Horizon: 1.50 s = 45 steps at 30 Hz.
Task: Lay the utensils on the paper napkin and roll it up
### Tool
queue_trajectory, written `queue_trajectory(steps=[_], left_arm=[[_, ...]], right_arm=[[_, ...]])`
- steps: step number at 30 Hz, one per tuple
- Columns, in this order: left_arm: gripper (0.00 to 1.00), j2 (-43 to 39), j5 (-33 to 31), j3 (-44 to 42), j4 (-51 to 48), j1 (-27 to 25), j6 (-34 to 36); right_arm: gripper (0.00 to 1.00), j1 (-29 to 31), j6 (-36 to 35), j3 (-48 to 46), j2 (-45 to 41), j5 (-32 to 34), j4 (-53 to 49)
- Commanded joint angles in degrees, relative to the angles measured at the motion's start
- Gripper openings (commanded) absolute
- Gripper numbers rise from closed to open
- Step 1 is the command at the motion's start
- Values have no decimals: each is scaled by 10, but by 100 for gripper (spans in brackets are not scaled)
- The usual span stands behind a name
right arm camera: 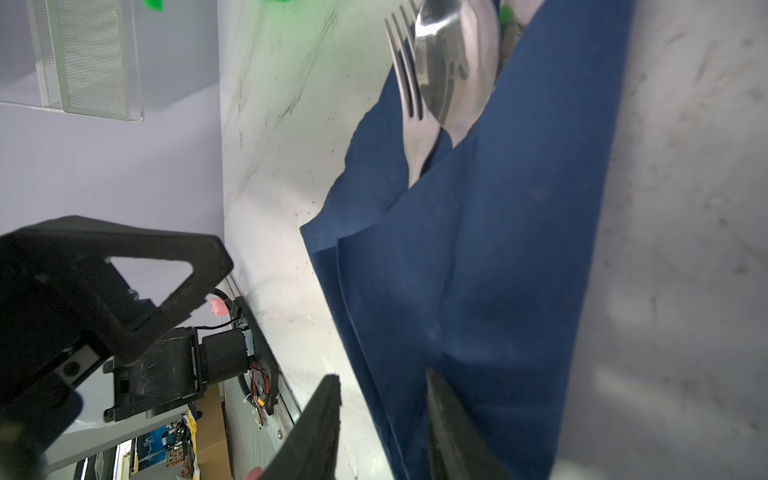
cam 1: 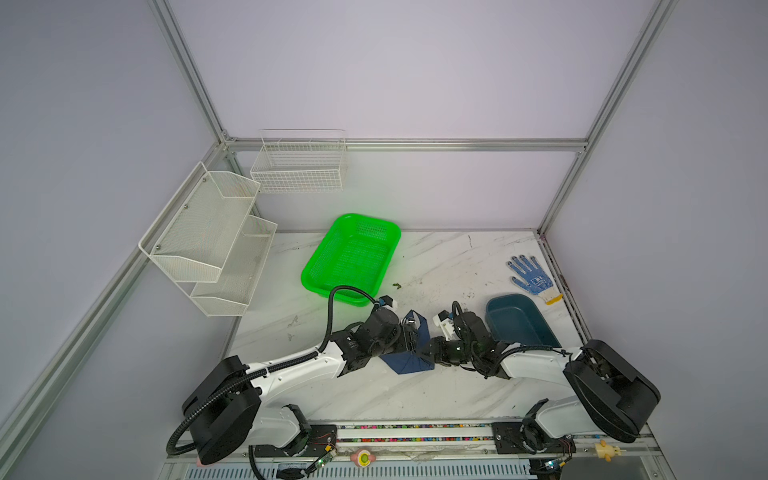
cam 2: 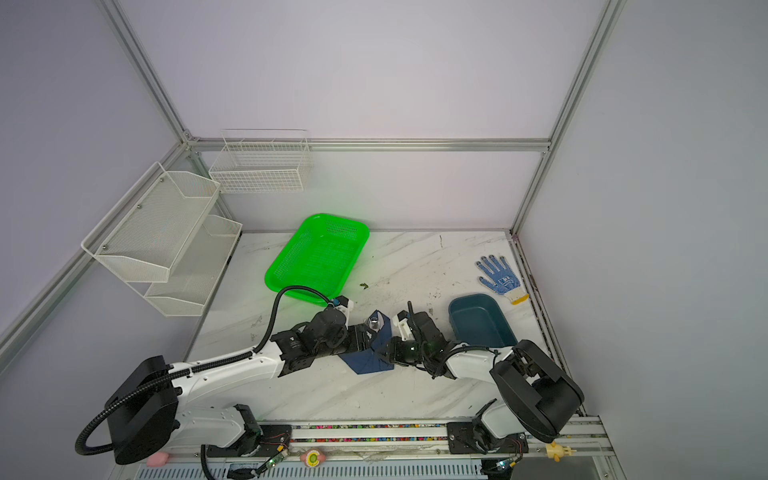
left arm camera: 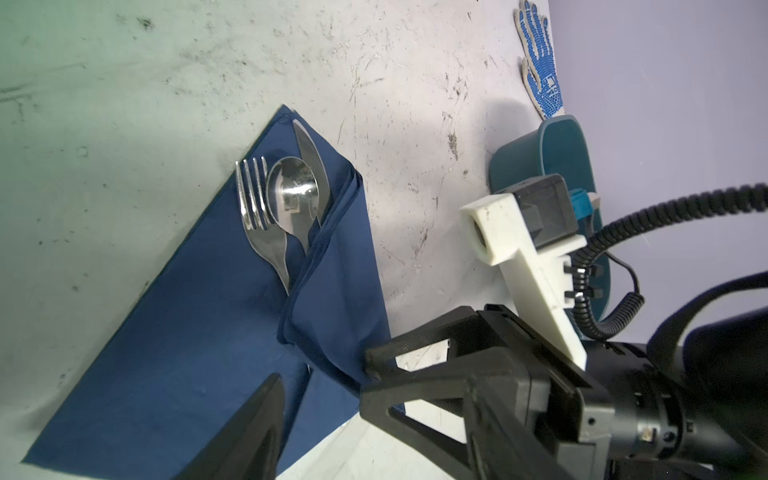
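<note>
Currently the paper napkin [left arm camera: 187,353] lies on the surface [cam 1: 436,395] close in front of the green basket [cam 1: 351,257], off its near right corner and not touching it. The utensils [left arm camera: 282,199] rest on the napkin at the end nearest the basket: fork [left arm camera: 253,208], spoon [left arm camera: 293,195] and knife [left arm camera: 309,153] lie side by side with their heads exposed. One side of the napkin is folded over the handles, while the other side lies flat. No roll is formed.

Noted for the left gripper [cam 1: 409,336]: it sits low over the napkin, on the side facing the basket. Both fingers show in the left wrist view. They stand well apart with nothing against their inner faces, so the gripper reads as spread and empty.

Noted for the right gripper [right arm camera: 382,424]: it is at the napkin's side away from the basket, with its fingers parted. One finger [right arm camera: 453,415] is over the paper and the other is over bare surface, with the napkin's border between them and not clamped. In the left wrist view a fingertip appears to touch the fold.

A teal tray [cam 1: 519,324] stands right of the basket, beyond the napkin. A dotted glove [cam 1: 534,278] lies farther right again.
</note>
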Motion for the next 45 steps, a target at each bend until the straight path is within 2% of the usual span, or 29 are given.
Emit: queue_trajectory(steps=[1,7,11,22,30,35,40,42,45], left_arm=[[71,2,11,-25,13,15,-16],[72,43,58,-23,35,23,-19],[69,82,89,-14,64,25,-20],[63,113,63,6,25,27,-11],[46,121,70,10,44,30,0],[42,122,76,14,49,30,6],[29,120,81,15,52,30,6],[25,118,84,11,54,30,5],[17,112,93,3,68,30,3]], right_arm=[[37,4,-12,11,-3,4,-16],[37,4,-15,8,-9,7,-26],[37,3,-15,6,-10,6,-27],[37,4,-21,2,-20,6,-37],[36,4,-25,-3,-30,9,-52],[37,4,-25,-9,-49,7,-54],[36,3,-24,-12,-60,2,-60],[36,3,-22,-10,-77,19,-82],[33,3,12,0,-107,92,-141]])
